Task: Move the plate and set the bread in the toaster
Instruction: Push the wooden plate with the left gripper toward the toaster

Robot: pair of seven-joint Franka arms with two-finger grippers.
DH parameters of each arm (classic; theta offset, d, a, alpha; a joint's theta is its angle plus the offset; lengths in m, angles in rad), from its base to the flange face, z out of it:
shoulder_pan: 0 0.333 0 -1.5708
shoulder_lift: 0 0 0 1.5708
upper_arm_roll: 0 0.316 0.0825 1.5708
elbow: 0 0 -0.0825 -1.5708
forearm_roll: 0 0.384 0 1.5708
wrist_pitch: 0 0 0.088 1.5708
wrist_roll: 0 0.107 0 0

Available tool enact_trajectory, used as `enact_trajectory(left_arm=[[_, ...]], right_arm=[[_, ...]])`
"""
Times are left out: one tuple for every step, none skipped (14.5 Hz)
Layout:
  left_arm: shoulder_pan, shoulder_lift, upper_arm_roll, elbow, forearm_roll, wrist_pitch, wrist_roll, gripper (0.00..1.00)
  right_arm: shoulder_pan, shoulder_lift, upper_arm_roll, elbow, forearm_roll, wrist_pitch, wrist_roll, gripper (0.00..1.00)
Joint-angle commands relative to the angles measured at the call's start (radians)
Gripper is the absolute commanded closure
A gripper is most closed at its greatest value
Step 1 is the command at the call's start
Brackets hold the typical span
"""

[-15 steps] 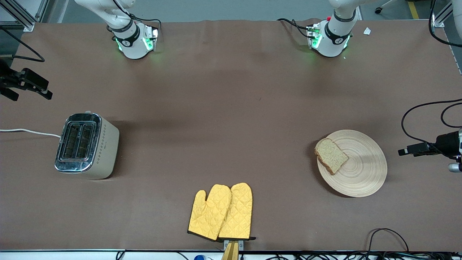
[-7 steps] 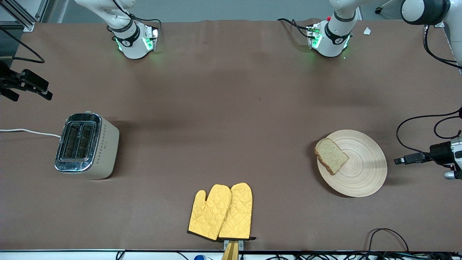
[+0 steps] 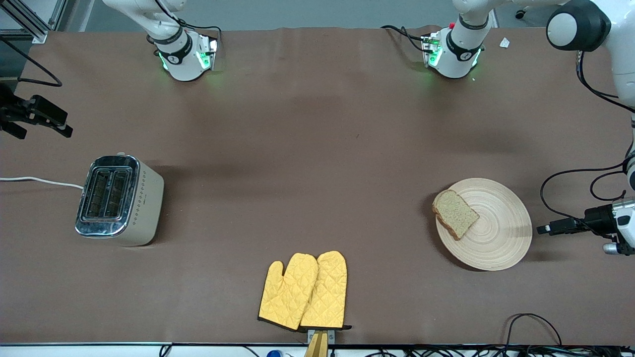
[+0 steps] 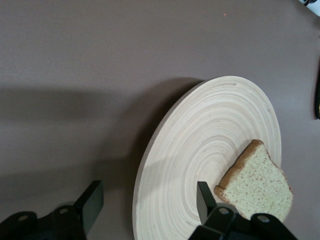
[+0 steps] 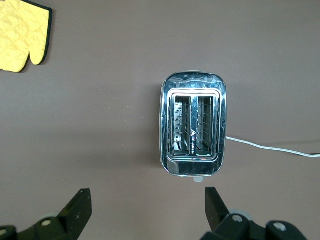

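The pale wooden plate (image 3: 496, 233) lies toward the left arm's end of the table, with the bread (image 3: 455, 213) on the part of its rim toward the table's middle. My left gripper (image 3: 545, 229) is open beside the plate's outer edge. In the left wrist view it (image 4: 147, 200) straddles the rim of the plate (image 4: 210, 130), and the bread (image 4: 257, 182) lies past one finger. The toaster (image 3: 119, 200) stands toward the right arm's end, both slots empty. My right gripper (image 3: 63, 130) waits open beside the toaster (image 5: 193, 131), which shows ahead of it (image 5: 146, 206) in the right wrist view.
Two yellow oven mitts (image 3: 305, 292) lie near the table's front edge at the middle; one also shows in the right wrist view (image 5: 22, 32). The toaster's white cord (image 3: 39, 181) runs off the table's end. Black cables (image 3: 570, 178) hang by the left wrist.
My left gripper has moved toward the front camera and closer to the plate's edge, and the left arm's elbow has come into view. The right arm, plate, bread and toaster have not moved.
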Motion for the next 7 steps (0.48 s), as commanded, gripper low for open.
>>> enact_trajectory(left_arm=[[0.014,0.049,-0.019,0.044,-0.019,-0.011,0.06,0.25],[0.029,0.057,-0.033,0.044,-0.035,-0.013,0.076,0.28],[0.046,0.067,-0.048,0.044,-0.065,-0.025,0.081,0.31],[0.064,0.074,-0.062,0.044,-0.082,-0.04,0.09,0.32],[0.071,0.081,-0.072,0.044,-0.084,-0.044,0.101,0.34],[0.074,0.086,-0.073,0.044,-0.084,-0.044,0.114,0.36],[0.074,0.089,-0.073,0.044,-0.085,-0.044,0.122,0.37]], right_arm=[[-0.01,-0.032,0.007,-0.036,0.011,0.013,0.0,0.0],[-0.01,-0.032,0.007,-0.034,0.011,0.014,0.0,0.0],[-0.008,-0.031,0.007,-0.036,0.011,0.016,0.0,0.0],[-0.007,-0.031,0.007,-0.036,0.011,0.018,0.0,0.0],[-0.007,-0.031,0.007,-0.045,0.011,0.027,0.0,0.0],[-0.008,-0.031,0.007,-0.052,0.011,0.036,0.0,0.0],[-0.007,-0.031,0.009,-0.054,0.011,0.034,0.0,0.0]])
